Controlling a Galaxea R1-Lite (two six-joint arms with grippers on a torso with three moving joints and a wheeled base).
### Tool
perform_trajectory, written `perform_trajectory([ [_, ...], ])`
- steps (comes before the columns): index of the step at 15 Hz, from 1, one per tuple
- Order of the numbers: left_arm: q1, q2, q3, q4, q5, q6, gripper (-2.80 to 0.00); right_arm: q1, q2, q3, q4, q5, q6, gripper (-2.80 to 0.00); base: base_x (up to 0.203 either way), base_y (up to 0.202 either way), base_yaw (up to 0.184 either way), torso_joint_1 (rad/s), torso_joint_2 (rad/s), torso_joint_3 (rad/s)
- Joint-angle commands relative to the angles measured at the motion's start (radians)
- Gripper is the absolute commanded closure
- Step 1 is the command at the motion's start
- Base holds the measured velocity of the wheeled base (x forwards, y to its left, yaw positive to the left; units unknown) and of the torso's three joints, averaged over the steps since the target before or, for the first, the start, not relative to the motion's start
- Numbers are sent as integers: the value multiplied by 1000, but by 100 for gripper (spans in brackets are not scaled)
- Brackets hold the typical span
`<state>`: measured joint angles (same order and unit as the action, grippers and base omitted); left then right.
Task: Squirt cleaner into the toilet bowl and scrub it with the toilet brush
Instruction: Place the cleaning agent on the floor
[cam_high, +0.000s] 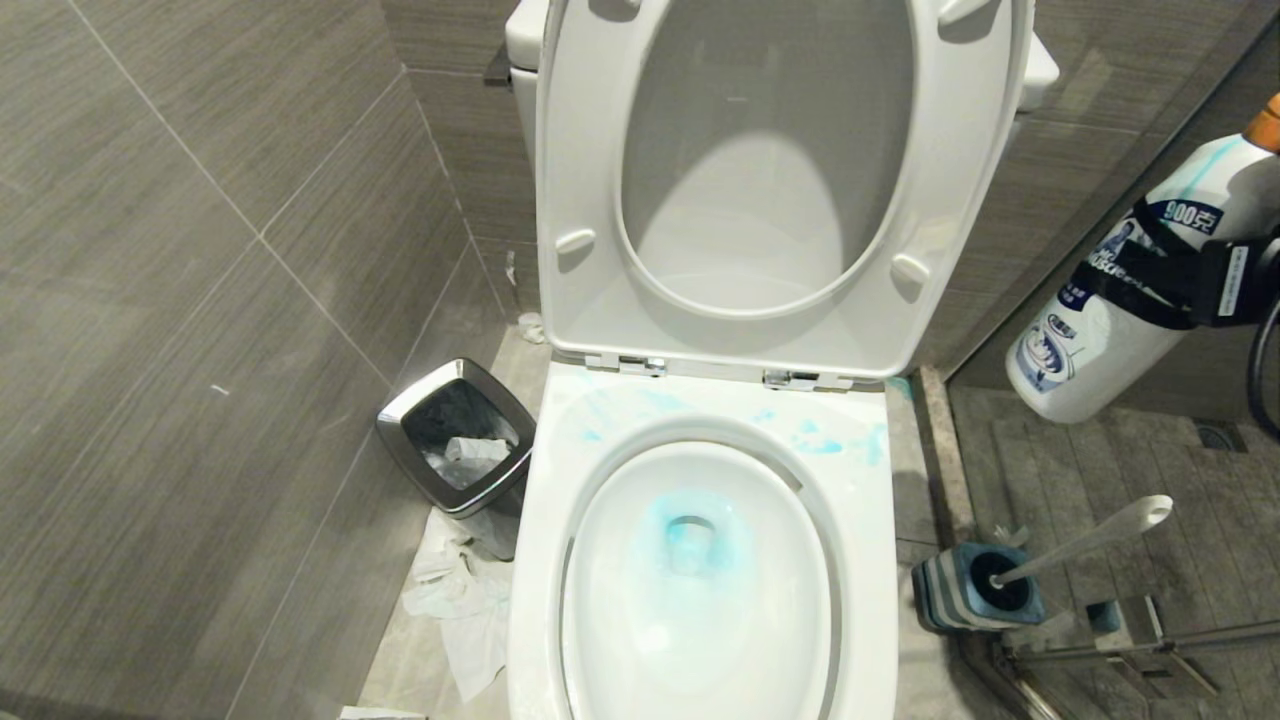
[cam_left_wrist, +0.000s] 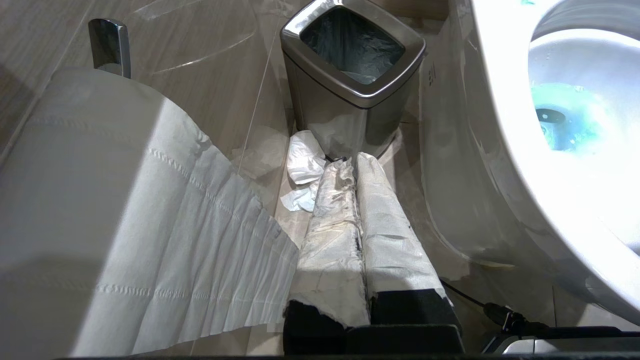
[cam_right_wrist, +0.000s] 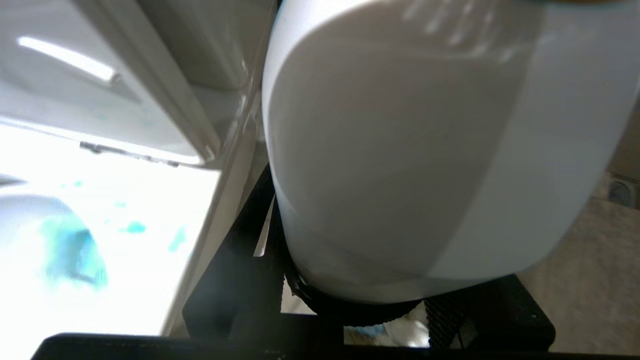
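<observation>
I have the right gripper (cam_high: 1190, 285) clamped around the middle of the cleaner (cam_high: 1110, 300), jaws part-open to the bottle's width. The bottle hangs in the air to the right of the bowl (cam_high: 700, 590), tilted with its orange cap (cam_high: 1268, 122) uppermost, so nothing drips. Blue liquid already pools at the drain and streaks the rear rim, so I judge the squirting step done. The brush (cam_high: 1085, 545) stands in its holder (cam_high: 965, 595) on the floor right of the toilet, below the bottle, handle leaning right and free to be taken. The left gripper (cam_left_wrist: 350, 165) is closed and empty, parked low on the bowl's left side, pointing at the bin (cam_left_wrist: 352, 75) beside a paper roll (cam_left_wrist: 100, 200).
</observation>
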<state>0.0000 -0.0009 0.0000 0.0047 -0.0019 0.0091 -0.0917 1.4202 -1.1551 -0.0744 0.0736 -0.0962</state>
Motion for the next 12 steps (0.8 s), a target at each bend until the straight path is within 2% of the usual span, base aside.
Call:
perform_trajectory([
  [1, 1, 1, 2, 0, 0, 0, 0, 14, 75, 99, -211, 3, 30, 0, 0, 0, 0, 0, 0, 0],
  [4, 0, 1, 2, 0, 0, 0, 0, 35, 152, 215, -419, -9, 42, 0, 0, 0, 0, 0, 0, 0],
  [7, 0, 1, 2, 0, 0, 0, 0, 56, 242, 284, -571, -67, 41, 0, 0, 0, 0, 0, 0, 0],
  [12, 1, 1, 2, 0, 0, 0, 0, 54, 335, 382, -638, -64, 48, 0, 0, 0, 0, 0, 0, 0],
])
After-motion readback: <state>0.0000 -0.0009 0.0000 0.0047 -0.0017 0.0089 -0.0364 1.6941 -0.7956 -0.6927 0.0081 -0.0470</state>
